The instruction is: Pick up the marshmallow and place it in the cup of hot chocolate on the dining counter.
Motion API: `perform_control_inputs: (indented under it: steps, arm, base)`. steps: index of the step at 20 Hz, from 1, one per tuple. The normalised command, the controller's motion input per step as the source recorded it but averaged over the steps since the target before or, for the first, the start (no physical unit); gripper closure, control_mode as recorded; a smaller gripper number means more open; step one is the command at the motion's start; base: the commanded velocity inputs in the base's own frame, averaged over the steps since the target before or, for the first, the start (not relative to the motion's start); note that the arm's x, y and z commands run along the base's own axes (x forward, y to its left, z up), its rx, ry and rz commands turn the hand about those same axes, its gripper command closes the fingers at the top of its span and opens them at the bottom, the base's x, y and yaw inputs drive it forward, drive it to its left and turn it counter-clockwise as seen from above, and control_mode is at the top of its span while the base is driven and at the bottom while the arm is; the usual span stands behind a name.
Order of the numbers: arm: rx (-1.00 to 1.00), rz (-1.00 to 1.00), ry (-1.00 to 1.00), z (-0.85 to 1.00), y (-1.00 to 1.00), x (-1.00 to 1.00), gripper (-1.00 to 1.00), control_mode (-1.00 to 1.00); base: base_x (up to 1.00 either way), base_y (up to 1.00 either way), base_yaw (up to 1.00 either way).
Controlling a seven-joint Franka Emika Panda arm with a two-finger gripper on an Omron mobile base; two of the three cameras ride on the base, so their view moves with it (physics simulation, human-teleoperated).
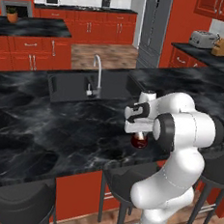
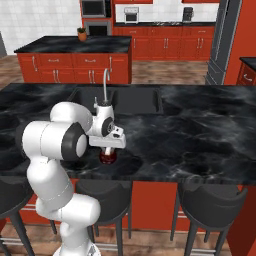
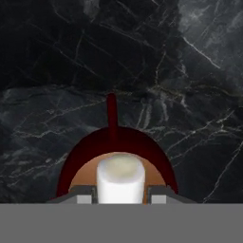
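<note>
The dark red cup of hot chocolate [image 3: 80, 156] sits directly below my gripper [image 3: 121, 198], its handle pointing away and brown liquid showing inside. The white marshmallow [image 3: 121, 179] stands between my two fingertips [image 3: 83, 195], over the liquid, with the tips close against its sides. From the base views, the cup [image 1: 139, 141] [image 2: 107, 158] stands near the front edge of the black marbled dining counter [image 1: 49, 127] [image 2: 195, 130], and the gripper [image 1: 139, 132] [image 2: 107, 149] points straight down just above it.
A built-in sink [image 1: 72, 87] [image 2: 135, 100] with a chrome faucet [image 1: 96, 73] [image 2: 105, 82] lies behind the cup. Dark round stools [image 1: 22, 205] [image 2: 210, 202] stand under the counter's front edge. A separate island [image 2: 75, 45] and red cabinets are further back.
</note>
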Motion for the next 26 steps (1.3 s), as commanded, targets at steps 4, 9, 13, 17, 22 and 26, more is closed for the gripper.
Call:
perform_control_inputs:
  steps: [4, 9, 13, 17, 22, 26]
  arm:
    - [0.00, 0.04, -0.09, 0.03, 0.02, 0.00, -1.00, -1.00]
    - [0.00, 0.05, -0.28, 0.61, 0.00, -0.11, -1.00, -1.00]
    - [0.00, 0.02, -0.41, 1.00, 0.00, -0.45, -1.00, -1.00]
    - [0.00, 0.02, -0.42, 1.00, 0.00, -0.79, -1.00, -1.00]
    - [0.00, 0.00, -0.42, 1.00, 0.00, -1.00, -1.00, -1.00]
    - [0.00, 0.00, -0.40, 1.00, 0.05, -1.00, -1.00, -1.00]
  base:
    - [0.00, 0.00, 0.00]
    - [0.00, 0.00, 0.00]
    - [0.00, 0.00, 0.00]
    - [0.00, 0.00, 0.00]
    - [0.00, 0.00, 0.00]
    - [0.00, 0.00, 0.00]
